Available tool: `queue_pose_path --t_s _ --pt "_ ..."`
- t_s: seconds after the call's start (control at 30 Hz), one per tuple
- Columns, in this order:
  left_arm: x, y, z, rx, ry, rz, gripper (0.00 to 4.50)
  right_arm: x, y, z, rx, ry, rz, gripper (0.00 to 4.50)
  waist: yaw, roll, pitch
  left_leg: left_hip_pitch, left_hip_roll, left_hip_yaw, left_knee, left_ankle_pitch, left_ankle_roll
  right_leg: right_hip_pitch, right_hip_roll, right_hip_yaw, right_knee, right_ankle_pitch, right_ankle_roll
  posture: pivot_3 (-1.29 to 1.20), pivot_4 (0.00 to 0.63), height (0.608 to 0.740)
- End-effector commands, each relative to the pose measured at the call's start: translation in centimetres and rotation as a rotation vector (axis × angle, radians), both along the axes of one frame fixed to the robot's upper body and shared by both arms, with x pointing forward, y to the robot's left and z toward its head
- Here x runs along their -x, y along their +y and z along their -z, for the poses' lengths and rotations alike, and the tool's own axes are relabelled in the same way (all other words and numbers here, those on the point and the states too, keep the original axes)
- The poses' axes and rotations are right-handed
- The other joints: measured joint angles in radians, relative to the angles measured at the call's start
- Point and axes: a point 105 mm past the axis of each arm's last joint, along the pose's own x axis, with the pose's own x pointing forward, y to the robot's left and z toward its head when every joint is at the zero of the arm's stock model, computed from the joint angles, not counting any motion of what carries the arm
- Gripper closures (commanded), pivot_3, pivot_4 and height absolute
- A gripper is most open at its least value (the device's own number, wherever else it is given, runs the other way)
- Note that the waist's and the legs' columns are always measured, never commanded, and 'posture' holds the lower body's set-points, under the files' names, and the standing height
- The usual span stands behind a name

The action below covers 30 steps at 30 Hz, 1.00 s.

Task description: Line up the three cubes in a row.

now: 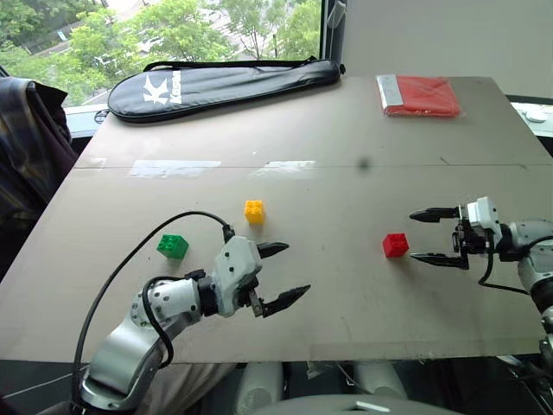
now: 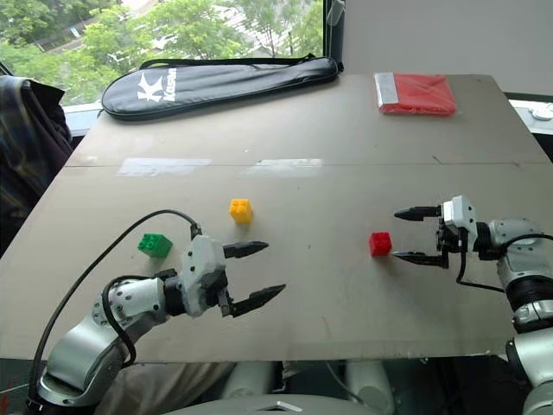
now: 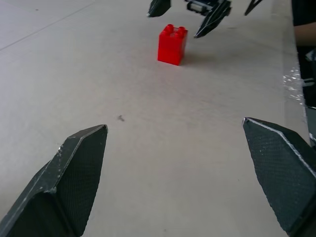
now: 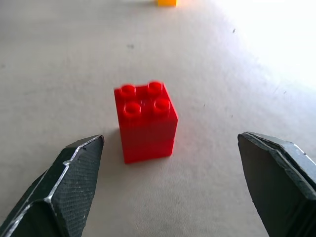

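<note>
Cubes, three on the table [image 1: 346,130]: one yellow cube [image 1: 254,211], one green cube [image 1: 173,246], one red cube [image 1: 396,245]. You have the yellow one near the middle, the green one nearer your left side, the red one well apart toward your right. Your left gripper [image 1: 281,274] stands wide open and empty, between green and red. Your right gripper [image 1: 425,235] is also spread wide, holding nothing, just beside the red cube, which stands upright clear of both fingers. One black racket bag [image 1: 225,85] and one red packet [image 1: 420,95] lie at the far edge.
</note>
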Motion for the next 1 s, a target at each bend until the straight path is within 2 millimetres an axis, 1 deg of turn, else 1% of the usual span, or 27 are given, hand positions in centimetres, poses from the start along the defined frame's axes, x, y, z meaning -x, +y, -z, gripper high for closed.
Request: queue_pose_path --t_s 0.03,0.13,0.2,0.23,0.3,0.37,0.43,0.47,0.6,0.73,0.87,1.0 --pt "-1.4 1.4 -1.2 0.034 -0.106 -0.228 0.00 1.2 0.1 -3.4 -0.113 -0.048 -0.065 0.04 0.000 -0.001 0.000 0.000 0.000 0.000 0.000 0.000 0.000 0.000 -0.001 0.000 0.000 0.000 0.000 0.00 0.150 0.708" --pt "-2.2 3.7 -1.2 0.076 -0.155 -0.459 0.00 2.2 0.8 -5.6 -0.207 -0.064 -0.104 0.04 -0.003 -0.001 0.000 0.002 0.000 0.001 0.001 0.000 0.000 0.001 -0.001 0.002 0.003 0.000 -0.001 0.00 0.150 0.708" --pt "-1.8 5.1 -0.9 0.075 -0.183 -0.569 0.00 2.8 1.5 -6.6 -0.238 -0.071 -0.115 0.04 -0.004 -0.001 0.000 0.002 -0.001 0.001 0.001 0.000 0.000 0.000 -0.001 0.001 0.004 0.000 -0.001 0.00 0.150 0.708" --pt "-1.3 5.7 -0.6 0.091 -0.177 -0.609 0.00 3.0 1.8 -6.8 -0.243 -0.069 -0.117 0.04 -0.004 -0.001 0.000 0.003 0.000 0.001 0.000 0.000 0.000 0.000 -0.001 0.002 0.004 0.000 -0.001 0.00 0.150 0.708" --pt "-0.2 6.7 -0.4 0.111 -0.191 -0.676 0.00 3.5 2.2 -6.9 -0.244 -0.049 -0.123 0.04 -0.003 -0.001 0.001 0.002 0.000 0.001 0.000 0.000 0.000 0.000 0.000 0.001 0.004 0.000 -0.001 0.00 0.150 0.708" --pt "0.7 8.2 0.1 0.122 -0.188 -0.761 0.00 3.9 2.3 -6.9 -0.248 -0.040 -0.125 0.04 0.001 -0.002 0.001 0.001 0.000 0.000 0.000 0.000 0.000 -0.001 -0.001 0.000 0.003 -0.001 0.000 0.00 0.150 0.708" --pt "1.6 10.4 0.9 0.118 -0.182 -0.889 0.00 4.0 2.5 -7.0 -0.271 -0.040 -0.122 0.04 0.004 -0.003 0.001 0.001 0.000 0.000 0.001 0.000 0.000 -0.001 -0.001 0.000 0.003 -0.001 -0.001 0.00 0.150 0.708" --pt "2.0 11.3 1.2 0.095 -0.193 -0.926 0.00 4.0 2.5 -7.0 -0.280 -0.040 -0.123 0.04 0.004 -0.003 0.002 0.001 -0.001 0.000 0.001 0.000 0.000 -0.001 -0.001 0.000 0.003 -0.001 0.000 0.00 0.150 0.708" --pt "2.7 14.5 2.3 0.028 -0.214 -1.035 0.00 4.0 2.5 -6.9 -0.294 -0.041 -0.131 0.04 0.006 -0.003 0.002 0.001 -0.002 0.001 0.002 0.000 0.000 -0.001 0.000 0.000 0.003 -0.003 0.003 0.00 0.150 0.708" --pt "2.6 15.9 3.0 0.020 -0.206 -1.053 0.00 4.0 2.2 -6.6 -0.295 -0.039 -0.129 0.04 0.004 -0.005 0.003 0.001 -0.002 0.001 0.002 0.000 0.000 -0.001 0.001 0.000 0.003 -0.002 0.001 0.00 0.150 0.708" --pt "1.6 16.6 3.3 0.015 -0.201 -1.042 0.00 4.2 1.4 -6.1 -0.290 -0.035 -0.112 0.04 0.006 -0.006 0.003 0.000 -0.002 0.001 0.002 0.000 0.000 -0.002 0.001 -0.001 0.003 -0.001 0.000 0.00 0.150 0.708" --pt "0.7 17.3 3.6 0.014 -0.199 -1.046 0.00 4.2 0.9 -6.0 -0.282 -0.034 -0.096 0.04 0.005 -0.006 0.003 0.000 -0.002 0.001 0.002 0.000 0.000 -0.002 0.000 -0.001 0.003 -0.001 0.000 0.00 0.150 0.708"
